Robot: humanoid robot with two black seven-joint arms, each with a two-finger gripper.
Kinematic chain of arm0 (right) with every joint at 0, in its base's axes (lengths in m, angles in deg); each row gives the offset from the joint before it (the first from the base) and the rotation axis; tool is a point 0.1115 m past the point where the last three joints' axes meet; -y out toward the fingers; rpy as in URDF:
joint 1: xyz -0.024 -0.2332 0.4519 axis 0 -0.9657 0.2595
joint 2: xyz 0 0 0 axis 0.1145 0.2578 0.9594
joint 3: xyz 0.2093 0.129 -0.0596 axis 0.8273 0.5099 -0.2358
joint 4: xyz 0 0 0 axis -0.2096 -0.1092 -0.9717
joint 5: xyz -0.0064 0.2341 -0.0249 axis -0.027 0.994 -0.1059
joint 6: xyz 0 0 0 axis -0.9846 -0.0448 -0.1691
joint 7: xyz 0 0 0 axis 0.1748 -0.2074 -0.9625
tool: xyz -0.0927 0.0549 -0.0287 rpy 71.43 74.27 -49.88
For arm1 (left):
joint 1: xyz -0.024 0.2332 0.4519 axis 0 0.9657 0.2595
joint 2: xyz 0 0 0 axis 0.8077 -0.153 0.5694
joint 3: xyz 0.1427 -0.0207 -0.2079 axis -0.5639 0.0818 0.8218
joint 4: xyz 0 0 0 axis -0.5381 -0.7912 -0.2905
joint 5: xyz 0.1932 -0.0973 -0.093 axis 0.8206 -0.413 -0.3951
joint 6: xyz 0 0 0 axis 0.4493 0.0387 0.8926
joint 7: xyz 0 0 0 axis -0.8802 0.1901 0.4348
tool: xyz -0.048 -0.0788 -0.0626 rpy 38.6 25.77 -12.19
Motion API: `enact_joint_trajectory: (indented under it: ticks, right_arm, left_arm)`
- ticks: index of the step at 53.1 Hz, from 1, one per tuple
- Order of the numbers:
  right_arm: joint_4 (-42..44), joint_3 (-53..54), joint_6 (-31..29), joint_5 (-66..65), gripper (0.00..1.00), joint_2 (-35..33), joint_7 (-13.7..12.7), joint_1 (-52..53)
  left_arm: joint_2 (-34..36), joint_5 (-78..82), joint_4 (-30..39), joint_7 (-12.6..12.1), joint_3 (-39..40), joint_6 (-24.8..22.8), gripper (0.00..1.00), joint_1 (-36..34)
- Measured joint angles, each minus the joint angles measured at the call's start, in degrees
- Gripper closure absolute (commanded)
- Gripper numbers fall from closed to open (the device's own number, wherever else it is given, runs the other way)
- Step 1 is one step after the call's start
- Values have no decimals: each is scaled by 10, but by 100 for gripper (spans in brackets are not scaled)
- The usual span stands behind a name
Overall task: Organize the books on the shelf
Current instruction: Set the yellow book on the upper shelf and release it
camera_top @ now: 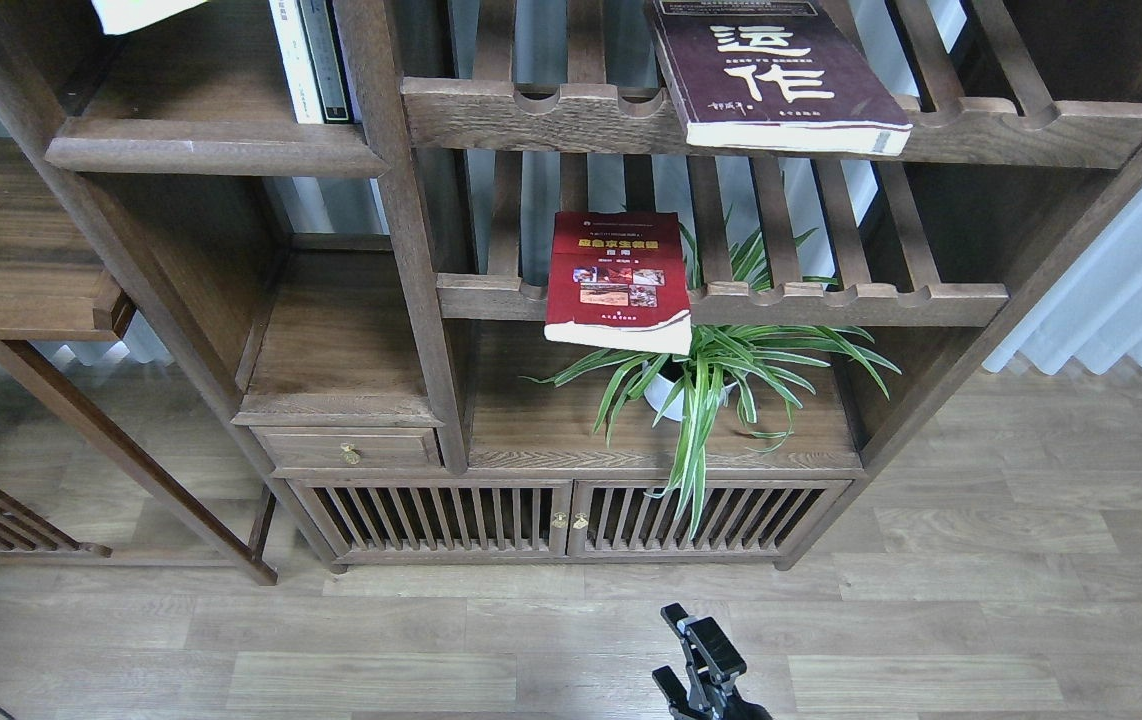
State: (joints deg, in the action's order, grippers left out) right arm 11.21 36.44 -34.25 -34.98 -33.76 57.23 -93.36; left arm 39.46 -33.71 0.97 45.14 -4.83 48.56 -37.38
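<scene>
The dark maroon book with big white characters lies flat on the upper slatted rack, its lower edge over the front rail. The red book with a yellow title lies on the lower slatted rack and overhangs its rail. Only a pale corner of a third book shows at the top left edge, above the solid dark-brown shelf; its cover is out of view. My right gripper is low over the floor, far from the books, seen small and dark. My left gripper is out of view.
Two upright books stand at the right end of the solid shelf. A spider plant in a white pot sits under the red book. A drawer and slatted cabinet doors are below. A side table stands at the left.
</scene>
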Motion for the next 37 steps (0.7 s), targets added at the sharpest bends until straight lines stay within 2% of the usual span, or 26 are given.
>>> enact_joint_trajectory:
  ticks: [6,8,9,11,12,13,14,26,32,37]
  right_arm:
    - [-2,1,0,4,1,1,0,3]
    - [-2,2,0,7,1,2,0,10]
    - [-2,2,0,7,1,1,0,10]
    - [-2,2,0,7,1,1,0,11]
    - [-2,2,0,8,1,1,0,11]
    - [-2,2,0,8,1,2,0,12]
    - [-2,2,0,8,1,2,0,13]
    - [-4,19,0,9,1,2,0,16]
    - [-10,21,0,9,1,2,0,18]
    - [-20,23,0,9,1,2,0,19]
  left_arm:
    - [-36,3,-37,4,14,0,95,-10]
    - [-54,3,-63,8,22,0,75,-13]
    - [-55,3,-65,8,22,0,71,-13]
    - [-64,1,-73,9,24,0,43,-13]
    - [-71,-3,-79,9,25,0,37,-11]
    - [-77,-6,-83,9,25,0,26,-9]
    - [-84,-11,-86,8,25,0,23,-6]
    - [-100,-46,-82,3,22,0,10,0]
    - [-94,-49,-48,3,27,0,2,1]
    - [-75,-52,3,3,43,0,1,15]
